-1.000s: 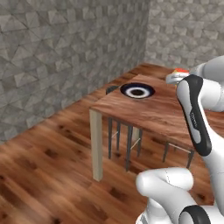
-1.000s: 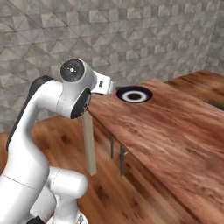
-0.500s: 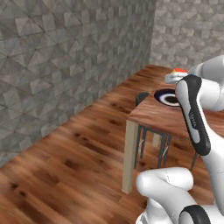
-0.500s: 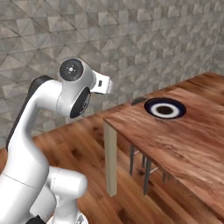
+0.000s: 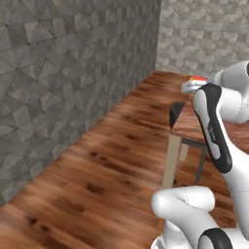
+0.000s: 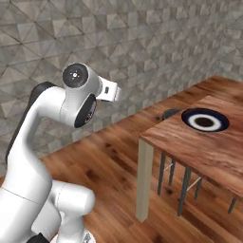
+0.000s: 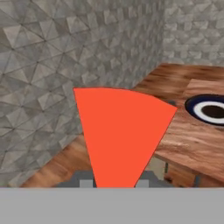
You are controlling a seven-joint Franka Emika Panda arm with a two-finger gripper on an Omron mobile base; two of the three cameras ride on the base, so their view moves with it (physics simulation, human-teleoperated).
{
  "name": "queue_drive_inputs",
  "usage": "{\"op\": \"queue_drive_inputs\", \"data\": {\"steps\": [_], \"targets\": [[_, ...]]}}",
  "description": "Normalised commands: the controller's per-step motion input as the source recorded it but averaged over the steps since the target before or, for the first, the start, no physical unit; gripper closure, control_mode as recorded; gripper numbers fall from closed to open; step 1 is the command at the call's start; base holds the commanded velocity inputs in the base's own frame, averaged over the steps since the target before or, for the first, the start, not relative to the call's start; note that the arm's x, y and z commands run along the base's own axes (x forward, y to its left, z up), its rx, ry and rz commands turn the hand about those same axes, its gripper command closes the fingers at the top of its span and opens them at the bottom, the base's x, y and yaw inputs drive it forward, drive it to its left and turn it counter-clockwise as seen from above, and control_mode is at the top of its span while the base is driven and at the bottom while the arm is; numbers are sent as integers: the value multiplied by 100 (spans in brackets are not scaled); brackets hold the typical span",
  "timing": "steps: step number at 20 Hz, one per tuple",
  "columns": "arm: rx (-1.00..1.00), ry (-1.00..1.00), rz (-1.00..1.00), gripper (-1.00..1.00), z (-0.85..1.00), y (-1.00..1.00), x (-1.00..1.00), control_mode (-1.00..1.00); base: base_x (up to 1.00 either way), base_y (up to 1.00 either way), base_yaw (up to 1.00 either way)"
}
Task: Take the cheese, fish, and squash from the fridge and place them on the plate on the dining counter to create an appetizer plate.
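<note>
- The two-finger gripper [image 7: 116, 183] pinches the triangular red-orange cheese wedge [image 7: 120, 135] — held up in the air, short of the counter.
- Beyond it, the reddish-brown wood-grain dining counter [image 6: 190, 144] carries the round navy-rimmed white plate [image 6: 205, 120] near its corner.
- Farthest — a grey stone-tiled wall [image 6: 118, 42].

Arm [image 6: 42, 137] rises from lower left, white links with dark joints, elbow bent high; round joint cap faces the camera. Hand end [image 6: 110, 91] points right toward the grey faceted stone wall [image 6: 142, 52]; fingers not resolvable.

Dining counter [image 6: 199, 147] enters from the right: reddish-brown wood-grain top, tan leg [image 6: 144, 180] at the near corner. Plate [image 6: 205, 120], navy rim with white ring around a dark centre, lies flat near the counter's far end. Dark stool legs [image 6: 182, 187] under the top; dark stool seat [image 6: 171, 113] just beyond the far edge. Wood plank floor [image 6: 109, 161] below.
</note>
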Motion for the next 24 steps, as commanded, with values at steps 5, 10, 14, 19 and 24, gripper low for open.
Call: {"op": "queue_drive_inputs", "data": {"steps": [5,10,14,19,24], "targets": [[0,0,0,100,0,0,0,100,23,87,-42],[0,0,0,100,0,0,0,100,39,73,-53],[0,0,0,100,0,0,0,100,50,74,-57],[0,0,0,100,0,0,0,100,44,71,-57],[0,0,0,100,0,0,0,100,37,68,-53]]}}
